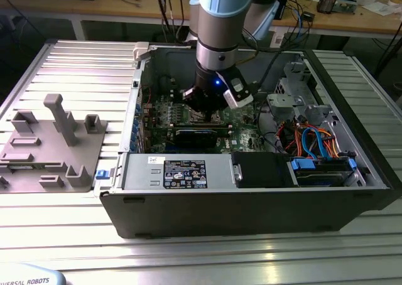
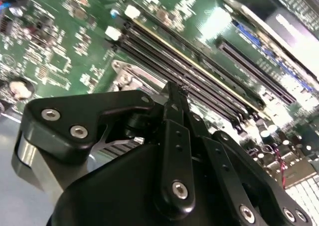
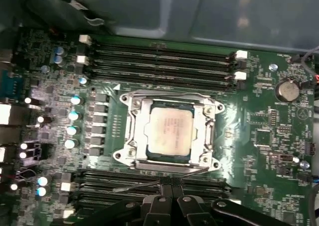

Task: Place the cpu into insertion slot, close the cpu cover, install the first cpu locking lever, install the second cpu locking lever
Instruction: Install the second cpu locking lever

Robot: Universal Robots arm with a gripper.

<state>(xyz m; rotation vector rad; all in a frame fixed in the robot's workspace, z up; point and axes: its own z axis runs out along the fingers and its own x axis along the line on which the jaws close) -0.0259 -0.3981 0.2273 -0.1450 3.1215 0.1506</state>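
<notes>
In the first wrist view the claw (image 3: 167, 198) hangs low over the green motherboard (image 3: 259, 121), its black fingers (image 3: 160, 206) drawn together with nothing between them, tips over the memory slots (image 3: 149, 183) just beside the socket. The cpu (image 3: 169, 132) lies flat in the insertion slot (image 3: 130, 136), its dull silver top showing through the cut-out of the cpu cover (image 3: 204, 129), which lies folded down around it. In the exterior view the arm (image 1: 217, 34) reaches down into the open computer case (image 1: 251, 209), which rests on the ribbed metal worktop (image 1: 81, 65).
</notes>
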